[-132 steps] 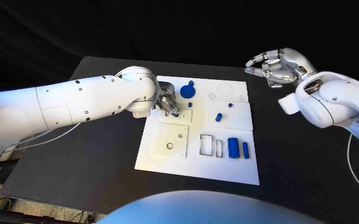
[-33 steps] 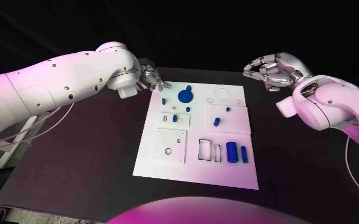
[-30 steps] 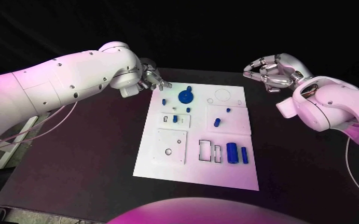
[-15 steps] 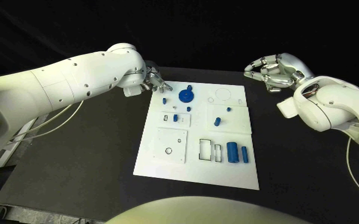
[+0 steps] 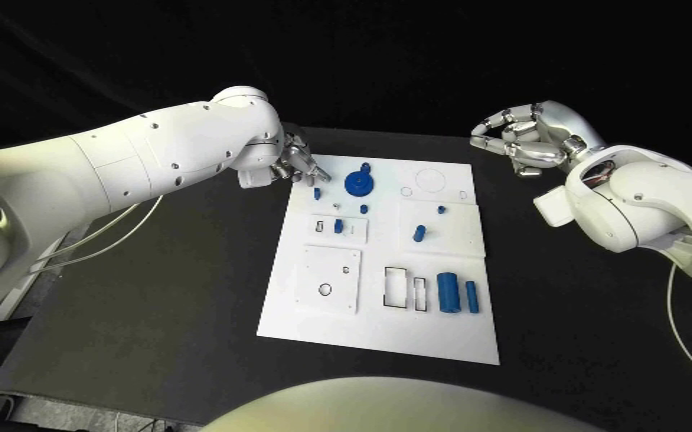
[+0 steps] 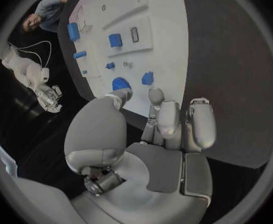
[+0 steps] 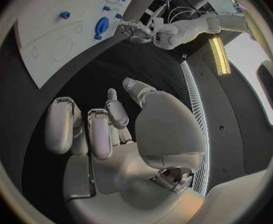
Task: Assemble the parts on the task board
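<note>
Though left hand (image 5: pixel 299 164) partly hidden by arm, fingers curled, empty; right hand (image 5: pixel 528 139) curled, empty.

we see a flat white rectangular task board (image 5: pixel 433 327) with small blue plastic parts (image 5: pixel 450 292) on a matte black table (image 5: pixel 173 292)

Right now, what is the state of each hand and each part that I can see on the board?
Left hand: holds nothing, at the board's far left corner.
Right hand: fingers curled, holds nothing, off the board.
Task board: flat on the table.
Round blue part: on the board.
Two blue cylinders: lying side by side.
</note>
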`<move>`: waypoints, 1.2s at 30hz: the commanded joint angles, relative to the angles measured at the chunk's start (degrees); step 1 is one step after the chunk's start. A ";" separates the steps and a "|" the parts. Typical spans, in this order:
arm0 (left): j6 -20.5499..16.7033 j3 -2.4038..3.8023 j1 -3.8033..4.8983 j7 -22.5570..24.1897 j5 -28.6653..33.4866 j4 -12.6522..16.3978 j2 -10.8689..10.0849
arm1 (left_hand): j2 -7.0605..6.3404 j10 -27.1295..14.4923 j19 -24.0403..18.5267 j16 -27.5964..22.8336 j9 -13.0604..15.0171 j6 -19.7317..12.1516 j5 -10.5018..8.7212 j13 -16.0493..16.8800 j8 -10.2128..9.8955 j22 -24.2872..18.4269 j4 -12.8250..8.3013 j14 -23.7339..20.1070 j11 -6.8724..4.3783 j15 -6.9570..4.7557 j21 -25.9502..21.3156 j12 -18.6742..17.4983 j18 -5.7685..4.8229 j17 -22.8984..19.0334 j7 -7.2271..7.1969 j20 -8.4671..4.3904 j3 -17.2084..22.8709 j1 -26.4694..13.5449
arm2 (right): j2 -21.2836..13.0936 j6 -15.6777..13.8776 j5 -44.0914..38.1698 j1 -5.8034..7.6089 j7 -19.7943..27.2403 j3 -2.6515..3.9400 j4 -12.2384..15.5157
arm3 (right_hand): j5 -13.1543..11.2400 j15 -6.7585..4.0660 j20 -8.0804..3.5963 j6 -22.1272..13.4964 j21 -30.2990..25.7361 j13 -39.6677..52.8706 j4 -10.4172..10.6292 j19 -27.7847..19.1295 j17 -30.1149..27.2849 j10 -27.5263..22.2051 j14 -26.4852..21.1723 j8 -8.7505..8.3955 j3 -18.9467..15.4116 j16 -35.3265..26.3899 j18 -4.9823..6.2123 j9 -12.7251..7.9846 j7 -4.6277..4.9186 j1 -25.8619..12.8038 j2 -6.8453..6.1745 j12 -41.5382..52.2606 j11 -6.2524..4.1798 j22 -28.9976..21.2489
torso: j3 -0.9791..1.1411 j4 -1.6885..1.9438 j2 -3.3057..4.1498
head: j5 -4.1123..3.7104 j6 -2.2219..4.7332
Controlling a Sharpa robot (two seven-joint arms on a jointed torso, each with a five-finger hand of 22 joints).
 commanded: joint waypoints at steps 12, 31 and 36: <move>3.78 -0.29 -0.14 0.04 -0.21 -0.51 0.43 | 1.00 -0.46 -0.16 -0.25 -0.96 1.13 0.44 0.06 -0.37 0.19 -0.24 -0.08 -0.09 0.34 -0.18 0.26 0.11 -0.06 -0.21 0.42 -0.20 2.70 | 0.10 0.60 -0.47 -0.05 0.35 0.00 0.00 | 0.08 0.37 -0.13 -0.50 -0.32 0.05 0.44 -0.32 1.90 -0.31 2.91 0.29 0.00 -0.27 0.43 0.06 -0.11 -0.29 -0.08 -0.22 0.07 8.40 | -0.02 -0.02 -0.05 | 0.02 -0.16; 2.89 -0.39 -0.48 0.25 0.32 -0.98 0.91 | 3.16 -0.12 0.21 -0.22 -2.08 2.13 0.50 0.26 -0.29 0.77 -0.48 -0.07 -0.40 0.09 0.08 0.81 0.00 -0.03 -0.55 0.28 1.00 6.71 | 0.17 0.67 -0.47 -0.06 0.36 0.00 0.01 | 0.11 0.36 -0.14 -0.54 -0.34 0.01 0.50 -0.31 1.92 -0.34 2.92 0.36 0.01 -0.27 0.43 0.08 -0.12 -0.24 -0.06 -0.24 0.06 8.40 | 0.03 -0.01 0.01 | -0.06 -0.32; 2.90 -0.40 -0.51 0.40 0.72 -1.04 1.01 | 3.36 -0.05 0.24 -0.21 -2.18 2.23 0.42 0.29 -0.20 0.83 -0.64 -0.07 -0.47 0.04 0.10 0.89 -0.01 -0.03 -0.62 0.25 1.16 7.48 | 0.20 0.69 -0.47 -0.07 0.36 0.00 0.00 | 0.11 0.36 -0.14 -0.54 -0.34 0.01 0.50 -0.31 1.92 -0.34 2.92 0.36 0.01 -0.27 0.43 0.08 -0.12 -0.24 -0.06 -0.24 0.06 8.40 | 0.04 0.02 -0.02 | -0.04 -0.44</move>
